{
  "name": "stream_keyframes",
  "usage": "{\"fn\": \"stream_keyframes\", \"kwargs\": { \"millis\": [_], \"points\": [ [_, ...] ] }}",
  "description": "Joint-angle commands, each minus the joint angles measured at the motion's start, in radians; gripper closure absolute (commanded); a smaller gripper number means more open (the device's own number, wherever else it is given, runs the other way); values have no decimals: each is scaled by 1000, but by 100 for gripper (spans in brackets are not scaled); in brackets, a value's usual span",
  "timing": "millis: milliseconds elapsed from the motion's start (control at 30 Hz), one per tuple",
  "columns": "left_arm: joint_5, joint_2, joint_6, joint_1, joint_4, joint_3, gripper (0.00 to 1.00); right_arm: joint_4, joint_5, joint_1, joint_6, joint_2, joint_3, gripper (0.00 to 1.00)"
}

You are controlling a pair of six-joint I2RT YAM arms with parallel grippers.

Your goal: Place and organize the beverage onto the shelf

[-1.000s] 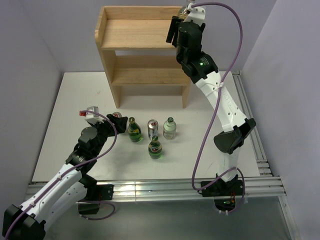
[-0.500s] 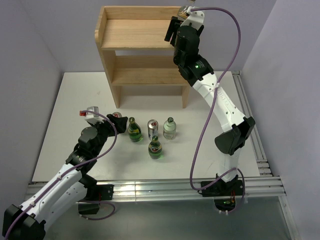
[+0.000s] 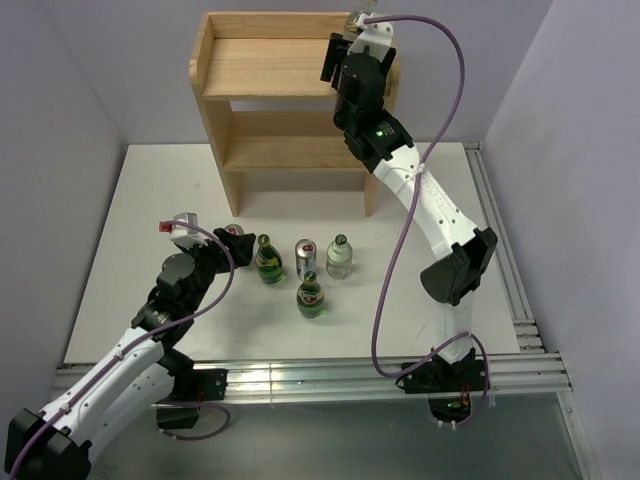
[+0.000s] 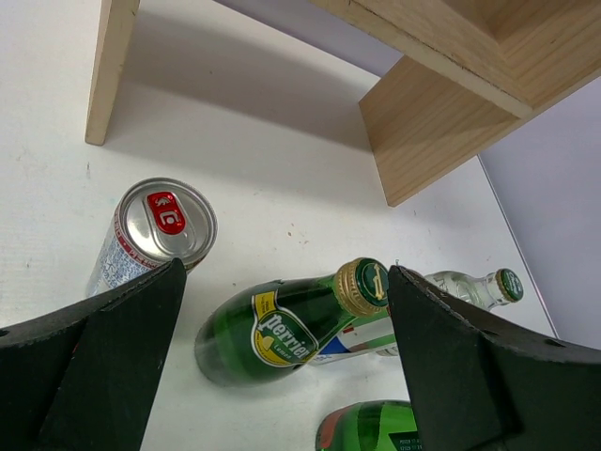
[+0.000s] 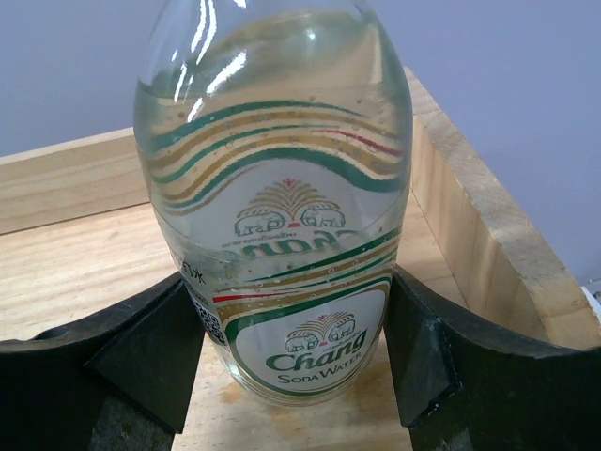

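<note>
The right arm (image 3: 432,203) stretches up to the upper middle of the overhead frame, its claw (image 5: 293,301) gripping a clear bottle (image 5: 282,141). The left arm (image 3: 130,345) crouches at lower left, elbow bent, claw (image 4: 286,272) spread wide.

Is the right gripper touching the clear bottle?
Touching. In the right wrist view, both fingers press against the clear bottle at its sides, with no gap.
</note>
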Motion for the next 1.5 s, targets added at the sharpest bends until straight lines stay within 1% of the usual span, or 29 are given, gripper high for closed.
{"fn": "stream_keyframes", "kwargs": {
  "millis": [0,100,133,200,233,300,333,533,567,600,633,1167,1267,1467],
  "points": [
    [-18,-16,14,-4,28,-11,4,-246,-18,20,33,90,-101,89],
    [-16,-8,12,-4,29,-11,4,-266,-2,26,17,106,-83,70],
    [-16,-8,12,-5,29,-11,4,-267,-2,31,14,107,-86,60],
    [-16,-10,11,-4,31,-13,4,-266,-1,31,8,107,-95,48],
    [-16,-10,11,-4,32,-13,4,-266,-2,32,7,107,-97,41],
    [-18,-16,12,-4,29,-14,4,-267,2,32,8,110,-98,37],
    [-19,-16,12,-5,26,-14,4,-272,5,32,8,113,-95,33],
    [-22,-19,12,-4,25,-16,4,-274,10,36,13,115,-103,23],
    [-22,-19,12,-4,23,-14,4,-272,10,36,11,113,-103,19],
    [-21,-19,12,-5,24,-16,4,-274,9,37,11,113,-104,9],
    [-21,-19,12,-4,25,-16,4,-274,10,37,11,113,-106,1],
    [-24,-19,12,-5,28,-17,4,-264,35,43,28,81,-155,0],
    [-27,-16,14,-5,26,-17,4,-274,47,48,42,49,-186,0],
    [-29,-19,17,-5,21,-14,4,-281,87,62,80,-75,-276,0]
  ]
}}
